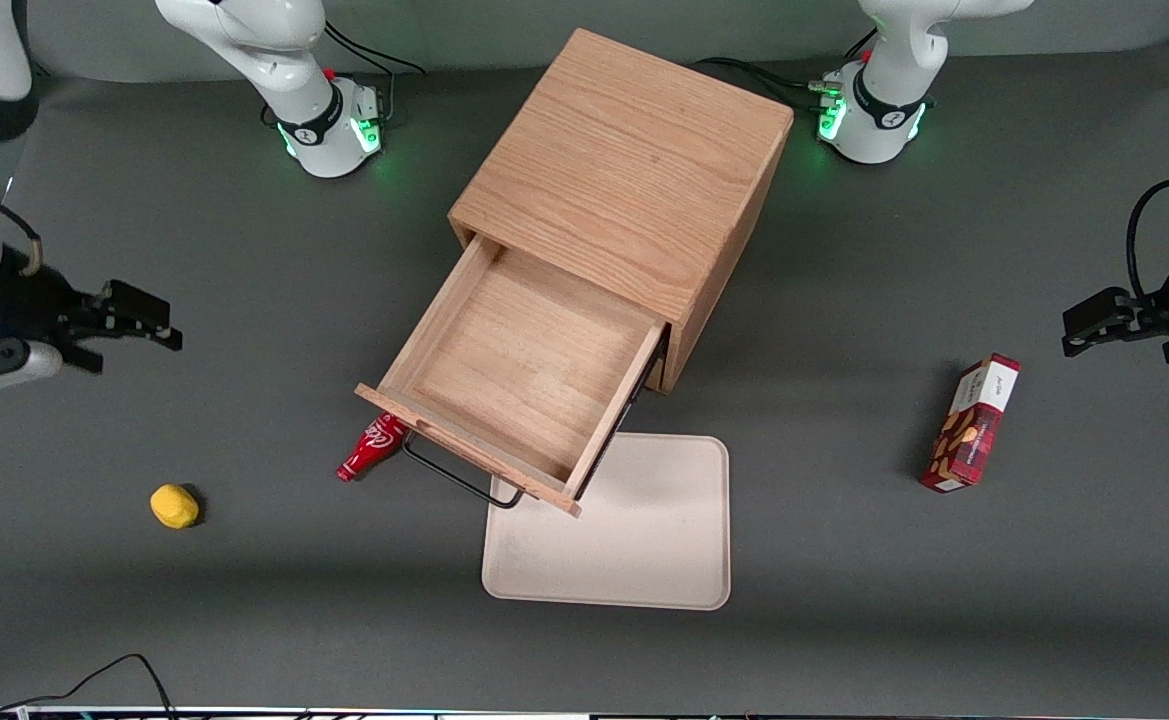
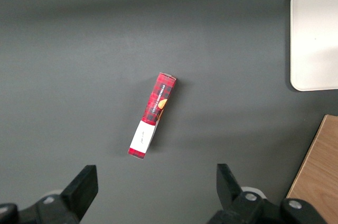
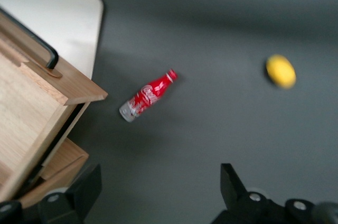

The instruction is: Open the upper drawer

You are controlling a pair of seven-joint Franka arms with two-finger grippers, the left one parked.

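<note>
The upper drawer (image 1: 524,355) of the light oak cabinet (image 1: 634,180) stands pulled far out, its shallow square tray bare inside. Its thin black wire handle (image 1: 459,480) hangs off the flat front. The drawer also shows in the right wrist view (image 3: 31,102), with the handle (image 3: 37,44). The bottommost drawer is hidden under it. My right gripper (image 1: 134,325) is open and empty, well away from the drawer toward the working arm's end of the table, above bare table (image 3: 158,187).
A small red bottle (image 1: 372,447) lies on the table under the drawer's front corner; it also shows in the right wrist view (image 3: 148,96). A yellow lump (image 1: 174,505) lies nearer the front camera. A white tray (image 1: 634,540) lies in front of the cabinet. A red box (image 1: 971,422) lies toward the parked arm's end.
</note>
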